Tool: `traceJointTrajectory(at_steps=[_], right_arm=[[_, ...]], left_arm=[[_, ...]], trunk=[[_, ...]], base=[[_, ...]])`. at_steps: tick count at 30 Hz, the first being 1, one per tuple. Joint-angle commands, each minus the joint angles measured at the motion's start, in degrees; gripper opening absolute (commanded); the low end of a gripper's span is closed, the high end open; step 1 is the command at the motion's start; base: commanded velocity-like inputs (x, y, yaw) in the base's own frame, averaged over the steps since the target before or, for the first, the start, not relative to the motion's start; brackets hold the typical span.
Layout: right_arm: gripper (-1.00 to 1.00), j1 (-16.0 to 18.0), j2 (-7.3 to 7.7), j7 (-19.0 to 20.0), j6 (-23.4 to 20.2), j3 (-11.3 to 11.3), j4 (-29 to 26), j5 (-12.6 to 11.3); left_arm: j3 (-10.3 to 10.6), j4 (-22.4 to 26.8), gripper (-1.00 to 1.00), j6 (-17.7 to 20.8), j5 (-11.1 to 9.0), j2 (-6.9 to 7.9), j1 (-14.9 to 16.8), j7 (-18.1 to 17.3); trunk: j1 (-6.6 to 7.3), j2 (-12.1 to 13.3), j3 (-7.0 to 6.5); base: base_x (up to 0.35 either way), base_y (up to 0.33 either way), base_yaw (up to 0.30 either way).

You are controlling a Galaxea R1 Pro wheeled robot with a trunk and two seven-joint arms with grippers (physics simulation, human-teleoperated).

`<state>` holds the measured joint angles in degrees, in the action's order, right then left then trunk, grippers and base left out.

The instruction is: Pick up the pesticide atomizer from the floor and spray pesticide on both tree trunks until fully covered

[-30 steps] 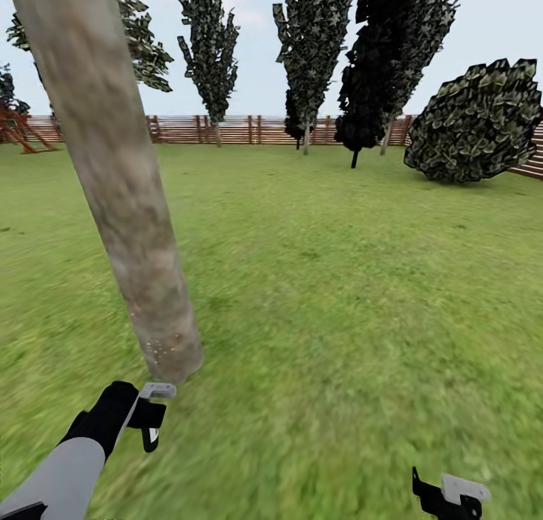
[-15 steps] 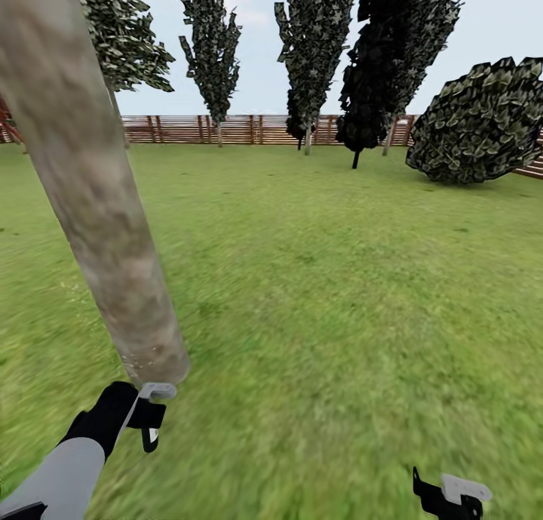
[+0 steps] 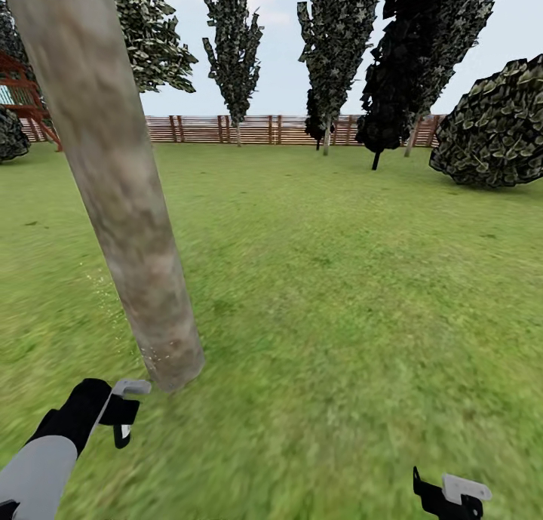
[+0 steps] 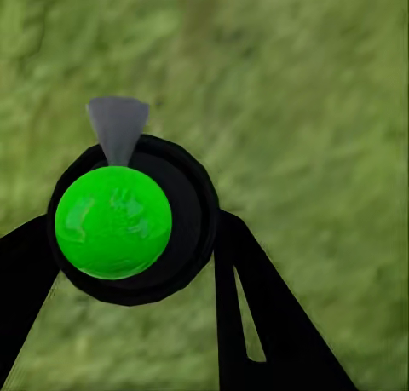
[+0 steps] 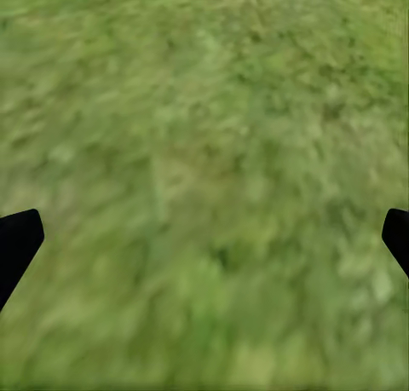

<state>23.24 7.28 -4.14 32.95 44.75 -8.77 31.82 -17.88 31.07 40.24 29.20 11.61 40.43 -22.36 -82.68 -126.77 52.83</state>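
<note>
A thick mottled grey-brown tree trunk [image 3: 124, 195] leans up across the left of the head view, its base in the grass. Just below and left of that base, my left gripper [image 3: 121, 418] is shut on the pesticide atomizer [image 3: 131, 389]. In the left wrist view the atomizer [image 4: 113, 221] is a dark round body with a bright green top and a grey nozzle, held between my black fingers [image 4: 256, 314]. Faint pale specks hang beside the trunk's lower part. My right gripper [image 3: 449, 497] is low at the right, open over bare grass, its fingertips [image 5: 19, 242] far apart.
Green lawn [image 3: 339, 293] stretches to a brown slatted fence [image 3: 264, 129]. Tall dark-leaved trees [image 3: 335, 44] stand along it, with a narrow black tree [image 3: 392, 90] and a round bush [image 3: 494, 127] at the right. A red structure [image 3: 26, 90] shows far left.
The camera has turned, so the trunk and far trees sit further right. My left gripper with the atomizer has drawn left, away from the trunk's base. The right gripper is unchanged.
</note>
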Motion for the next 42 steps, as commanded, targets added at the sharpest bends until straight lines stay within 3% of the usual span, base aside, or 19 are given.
traceJointTrajectory(at_steps=[1, 2, 4, 5, 6, 10, 18, 20, 22, 25, 28, 31, 34, 38, 42], right_arm=[[1.00, 0.1, 0.01, -0.4, 0.2, 0.2, 0.1, 0.6], [1.00, 0.1, 0.01, -0.4, 0.2, 0.2, 0.1, 0.6], [1.00, 0.1, 0.01, -0.4, 0.2, 0.2, 0.2, 0.7], [1.00, 0.1, 0.01, -0.4, 0.2, 0.2, 0.2, 0.7], [1.00, 0.1, 0.01, -0.4, 0.2, 0.2, 0.2, 0.7], [1.00, 0.1, 0.01, -0.4, 0.2, 0.2, 0.2, 0.7], [1.00, 0.1, 0.01, -0.4, 0.2, 0.2, 0.2, 0.7], [1.00, 0.1, 0.01, -0.4, 0.2, 0.2, 0.2, 0.7], [1.00, 0.1, 0.01, -0.4, 0.2, 0.2, 0.2, 0.7], [1.00, 0.1, 0.01, -0.4, 0.2, 0.2, 0.2, 0.7], [1.00, 0.1, 0.01, -0.4, 0.2, 0.2, 0.2, 0.7], [1.00, 0.1, 0.01, -0.4, 0.2, 0.2, 0.2, 0.7], [1.00, 0.1, 0.01, -0.4, 0.2, 0.2, 0.2, 0.7], [1.00, 0.1, 0.01, -0.4, 0.2, 0.2, 0.2, 0.7], [1.00, 0.1, 0.01, -0.4, 0.2, 0.2, 0.2, 0.7]], left_arm=[[0.2, 0.1, -1.00, 0.2, 0.5, 0.14, 0.1, -0.6], [0.9, 0.1, -1.00, 0.2, 0.5, 0.21, 0.1, -0.8], [5.9, 0.2, -1.00, 0.3, 0.9, 0.84, 0.1, -5.2], [9.3, 0.2, -1.00, 0.3, 1.8, 2.22, 0.5, -9.1], [10.5, 0.1, -1.00, 0.3, 2.3, 3.27, 1.3, -11.5], [11.8, 0.0, -1.00, 0.4, 2.9, 8.60, 5.2, -19.6], [12.0, 0.0, -1.00, 0.2, 2.9, 13.32, 6.7, -21.1], [12.0, 0.0, -1.00, 0.2, 2.7, 13.74, 6.7, -21.5], [12.1, 0.1, -1.00, 0.2, 2.7, 13.53, 6.7, -24.5], [14.5, 0.1, -1.00, 0.1, 2.6, 13.40, 6.5, -27.1], [17.4, 0.1, -1.00, 0.1, 2.6, 12.40, 6.4, -27.7], [18.2, 0.1, -1.00, 0.2, 2.6, 11.85, 6.8, -27.7], [18.4, 0.1, -1.00, 0.2, 2.9, 12.41, 7.1, -27.7], [18.3, 0.0, -1.00, 0.3, 2.6, 15.71, 9.5, -28.2], [18.4, 1.2, -1.00, 0.2, 2.9, 16.10, 9.5, -33.5]], trunk=[[0.01, 0.0, 0.05], [0.01, 0.0, 0.05], [0.01, 0.0, 0.05], [0.01, 0.0, 0.05], [0.01, 0.0, 0.05], [0.01, 0.0, 0.05], [0.01, 0.0, 0.05], [0.01, 0.0, 0.05], [0.01, 0.0, 0.05], [0.01, 0.0, 0.05], [0.01, 0.0, 0.05], [0.01, 0.0, 0.05], [0.01, 0.0, 0.05], [0.01, 0.0, 0.05], [0.01, 0.0, 0.05]], base=[[0.000, 0.000, 0.003], [0.000, 0.000, 0.002], [0.000, 0.000, 0.000], [0.000, 0.000, 0.000], [0.000, 0.000, 0.000], [0.000, 0.000, 0.000], [0.000, 0.000, 0.000], [0.000, 0.000, 0.000], [0.000, 0.000, 0.000], [0.000, 0.000, 0.000], [0.000, 0.000, 0.000], [0.000, 0.000, 0.000], [0.000, 0.000, 0.000], [0.000, 0.000, 0.000], [0.000, 0.000, 0.000]])
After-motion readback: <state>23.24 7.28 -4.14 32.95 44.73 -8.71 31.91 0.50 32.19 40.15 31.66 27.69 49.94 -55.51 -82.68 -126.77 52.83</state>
